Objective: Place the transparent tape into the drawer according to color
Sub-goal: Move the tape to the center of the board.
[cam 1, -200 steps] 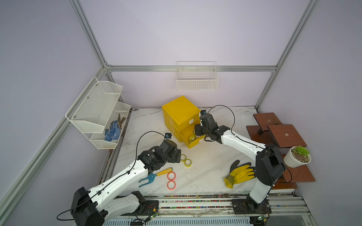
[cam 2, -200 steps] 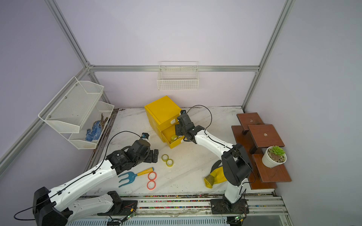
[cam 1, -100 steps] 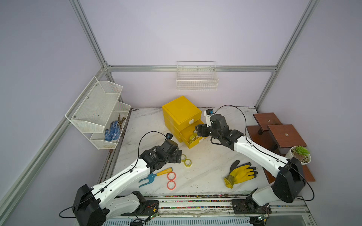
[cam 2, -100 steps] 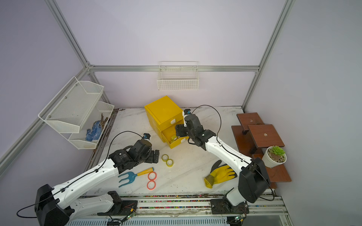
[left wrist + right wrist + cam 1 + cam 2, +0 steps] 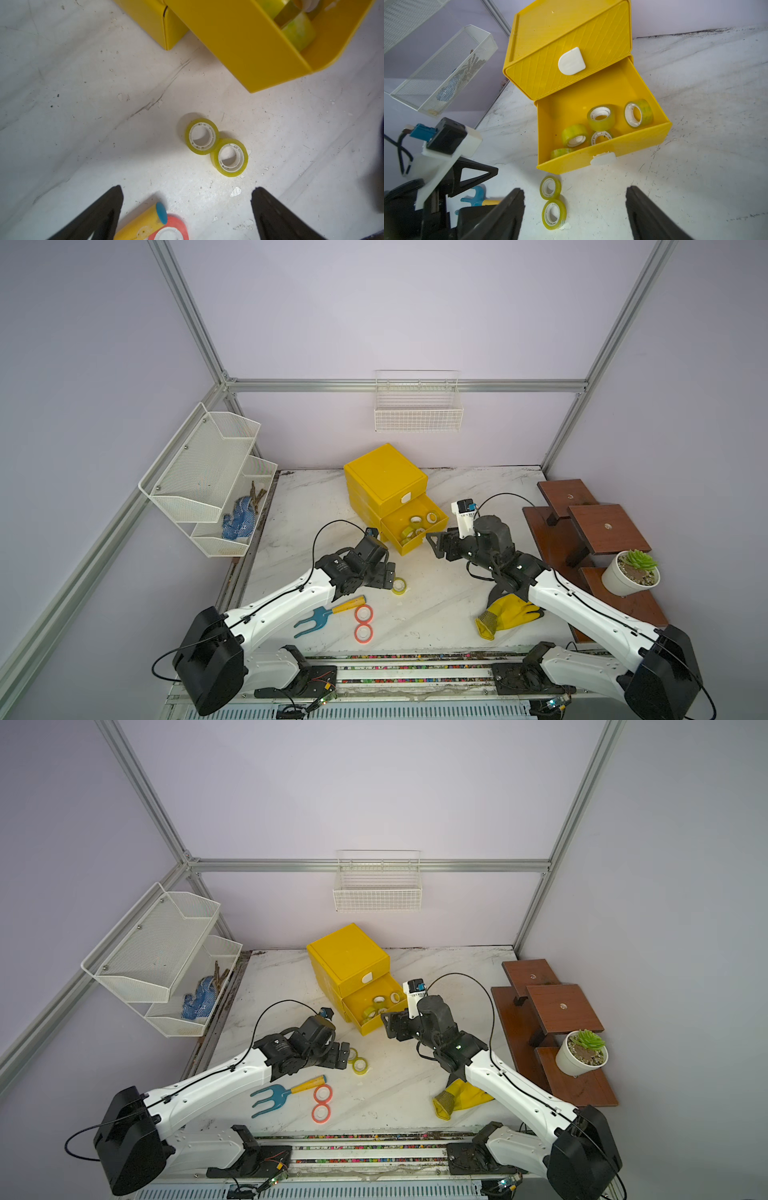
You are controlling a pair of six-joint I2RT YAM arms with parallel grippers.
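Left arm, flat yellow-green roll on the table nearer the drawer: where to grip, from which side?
From straight above: the roll lies flat, hole up. It touches the second roll, so pinch the outer wall across their shared line, where both flanks look free, or put one finger in the white core and one outside, away from its neighbour. The left gripper is open.

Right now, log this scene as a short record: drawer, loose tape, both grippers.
drawer: lower drawer of yellow plastic cabinet, pulled open, yellow-green see-through tape rolls inside
loose yellow-green rolls: two, flat on white marble table, touching
pink-red tape rings: two, flat on table
left gripper: open, empty, near the loose yellow-green rolls
right gripper: open, empty, before the drawer
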